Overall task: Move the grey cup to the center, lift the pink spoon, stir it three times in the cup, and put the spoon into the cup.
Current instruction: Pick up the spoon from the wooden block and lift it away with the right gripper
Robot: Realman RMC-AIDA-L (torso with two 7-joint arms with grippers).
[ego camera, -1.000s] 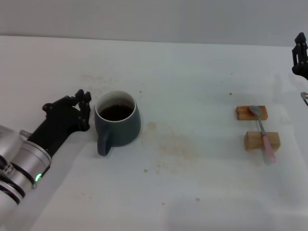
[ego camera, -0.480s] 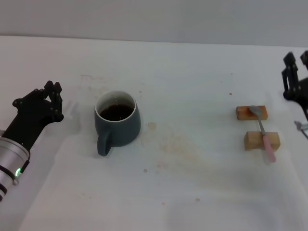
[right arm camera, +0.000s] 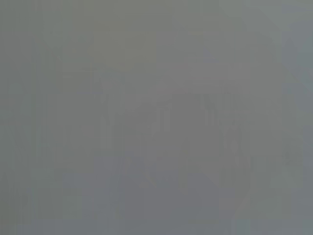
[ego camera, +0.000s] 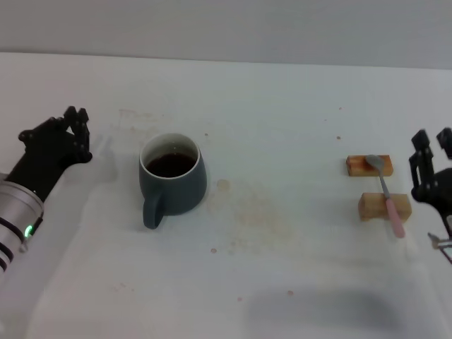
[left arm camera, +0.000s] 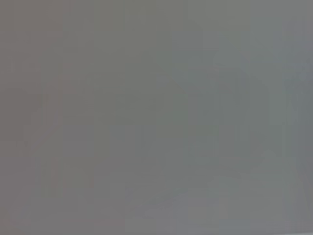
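Observation:
The grey cup (ego camera: 174,181) stands left of the table's middle in the head view, handle toward me, with dark liquid inside. The pink spoon (ego camera: 387,196) lies across two small wooden blocks at the right, its metal bowl on the far block and its pink handle pointing toward me. My left gripper (ego camera: 55,131) is nearly closed and empty, well to the left of the cup. My right gripper (ego camera: 432,143) is open and empty, just right of the spoon and the blocks. Both wrist views show only flat grey.
The far wooden block (ego camera: 368,165) and the near wooden block (ego camera: 383,206) sit close together under the spoon. The white table (ego camera: 282,268) has faint brown stains near its middle, and its far edge runs across the top of the head view.
My left gripper has drawn back to the left, away from the cup, which stays put. My right gripper has come from the far right edge down to beside the spoon.

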